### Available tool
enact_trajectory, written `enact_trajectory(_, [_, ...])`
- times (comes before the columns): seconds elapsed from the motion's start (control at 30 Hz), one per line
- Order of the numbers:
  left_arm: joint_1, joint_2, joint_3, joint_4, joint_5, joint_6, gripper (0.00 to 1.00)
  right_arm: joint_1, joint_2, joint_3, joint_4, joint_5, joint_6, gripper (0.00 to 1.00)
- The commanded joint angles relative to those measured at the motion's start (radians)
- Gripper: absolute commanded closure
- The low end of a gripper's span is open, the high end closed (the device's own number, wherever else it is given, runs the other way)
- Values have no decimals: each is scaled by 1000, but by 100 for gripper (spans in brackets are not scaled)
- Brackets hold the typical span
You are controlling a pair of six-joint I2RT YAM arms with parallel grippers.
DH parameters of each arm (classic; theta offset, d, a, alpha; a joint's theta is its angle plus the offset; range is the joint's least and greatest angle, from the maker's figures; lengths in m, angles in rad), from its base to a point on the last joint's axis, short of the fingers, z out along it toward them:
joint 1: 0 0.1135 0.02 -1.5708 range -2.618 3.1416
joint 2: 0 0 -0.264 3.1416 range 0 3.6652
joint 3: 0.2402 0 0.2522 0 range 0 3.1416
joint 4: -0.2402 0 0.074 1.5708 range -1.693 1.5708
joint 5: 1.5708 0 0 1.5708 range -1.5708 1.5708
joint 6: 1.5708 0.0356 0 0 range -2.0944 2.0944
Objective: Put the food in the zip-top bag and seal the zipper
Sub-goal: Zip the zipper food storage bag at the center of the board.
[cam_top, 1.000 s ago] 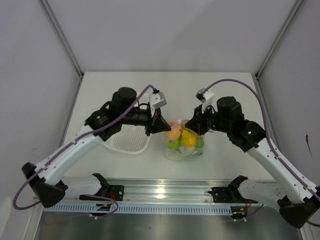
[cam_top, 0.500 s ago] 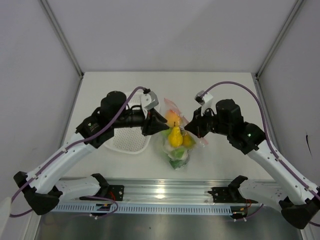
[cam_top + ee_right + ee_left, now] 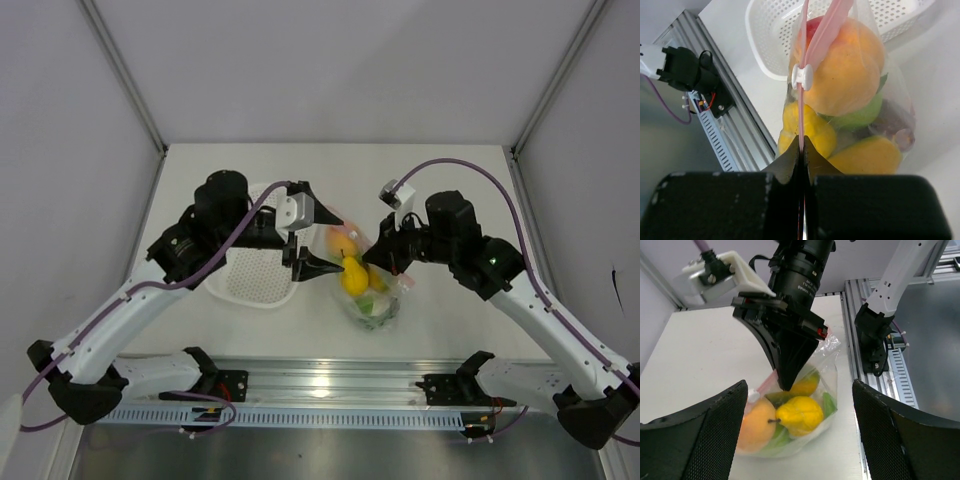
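Observation:
The zip-top bag (image 3: pixel 378 306) hangs low over the table, and the food inside shows through the clear plastic. In the right wrist view I see an orange fruit (image 3: pixel 850 70), a yellow one (image 3: pixel 807 131) and a green one (image 3: pixel 862 117). My right gripper (image 3: pixel 368 258) is shut on the pink zipper (image 3: pixel 819 37), just below its white slider (image 3: pixel 802 77). My left gripper (image 3: pixel 326 243) stands wide open to the left of the bag, holding nothing. In the left wrist view the bag (image 3: pixel 832 367) lies beyond the spread fingers (image 3: pixel 700 435), with the right gripper (image 3: pixel 786 384) pinching its top.
A white perforated basket (image 3: pixel 255 272) sits on the table left of the bag, under the left arm. An aluminium rail (image 3: pixel 330 385) runs along the near edge. Grey walls close in the table at the back and both sides.
My left gripper has opened from shut, let go of the bag's top and risen a little. The bag now hangs from the right gripper alone.

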Motion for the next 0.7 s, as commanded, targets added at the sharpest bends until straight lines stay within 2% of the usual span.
enact_trajectory(0.0, [-4, 87, 129, -71, 97, 157, 14, 5, 20, 99, 1, -108, -69, 100])
enact_trajectory(0.03, [-4, 112, 145, -130, 102, 196, 15, 6, 28, 102, -7, -142, -76, 100])
enact_trajectory(0.2, [-4, 216, 220, -230, 103, 279, 23, 6, 40, 136, -42, -202, -99, 100])
enact_trajectory(0.33, [0, 251, 269, -290, 126, 306, 39, 6, 52, 177, -83, -233, -149, 100])
enact_trajectory(0.5, [5, 261, 254, -313, 149, 278, 51, 5, 66, 210, -114, -239, -175, 100])
enact_trajectory(0.6, [5, 265, 245, -330, 141, 269, 63, 5, 68, 205, -126, -242, -184, 100])
enact_trajectory(0.67, [5, 264, 235, -335, 143, 263, 66, 5, 63, 199, -128, -242, -189, 100])
